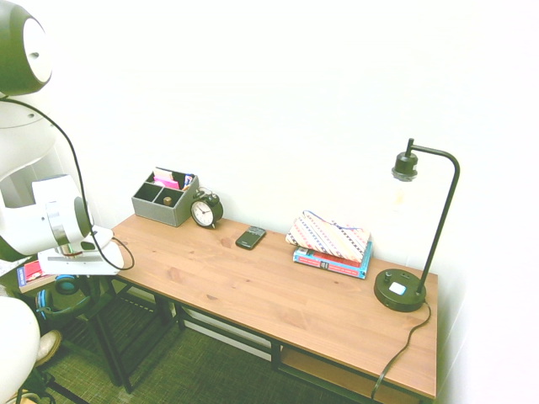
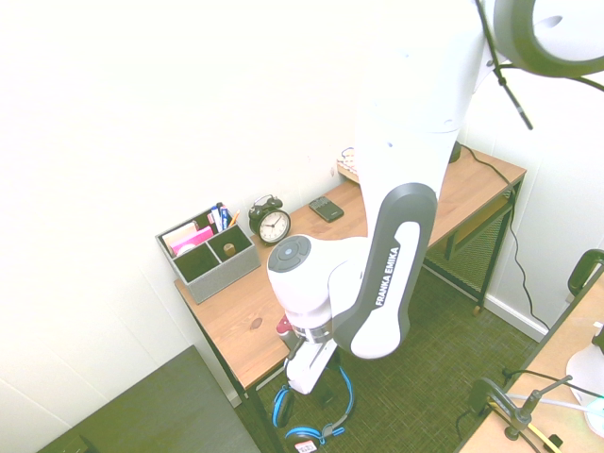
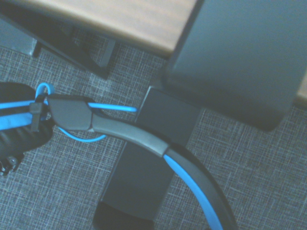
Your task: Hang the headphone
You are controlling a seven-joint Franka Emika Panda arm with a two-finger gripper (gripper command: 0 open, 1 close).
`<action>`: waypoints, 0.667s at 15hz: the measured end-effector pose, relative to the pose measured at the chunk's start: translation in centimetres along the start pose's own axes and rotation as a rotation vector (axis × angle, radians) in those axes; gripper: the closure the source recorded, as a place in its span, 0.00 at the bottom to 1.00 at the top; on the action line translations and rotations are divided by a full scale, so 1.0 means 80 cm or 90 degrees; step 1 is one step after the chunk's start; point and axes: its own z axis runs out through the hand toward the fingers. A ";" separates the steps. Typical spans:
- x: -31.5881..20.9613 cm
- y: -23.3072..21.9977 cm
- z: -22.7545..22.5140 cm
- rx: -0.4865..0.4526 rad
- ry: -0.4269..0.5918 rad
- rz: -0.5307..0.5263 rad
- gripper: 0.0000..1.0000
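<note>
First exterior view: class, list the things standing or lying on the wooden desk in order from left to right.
Organizer → alarm clock → phone → patterned pouch on books → lamp.

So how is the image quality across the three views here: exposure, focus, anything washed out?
First exterior view: overexposed, the wall blown to white, the lamp sharp against it. Second exterior view: likewise washed out on the wall and upper arm, though the headphone stays readable. Wrist view: dimmer, bluish, soft overall, the headphone's headband fairly clear.
</note>
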 end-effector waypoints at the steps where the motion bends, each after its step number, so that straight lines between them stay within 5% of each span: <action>1: 0.004 -0.002 0.011 -0.003 -0.002 0.003 1.00; 4: 0.016 -0.014 0.028 -0.007 0.001 0.004 1.00; 5: 0.019 -0.018 0.029 -0.006 0.003 0.004 0.00; 10: 0.025 -0.024 0.030 -0.007 -0.003 -0.002 0.00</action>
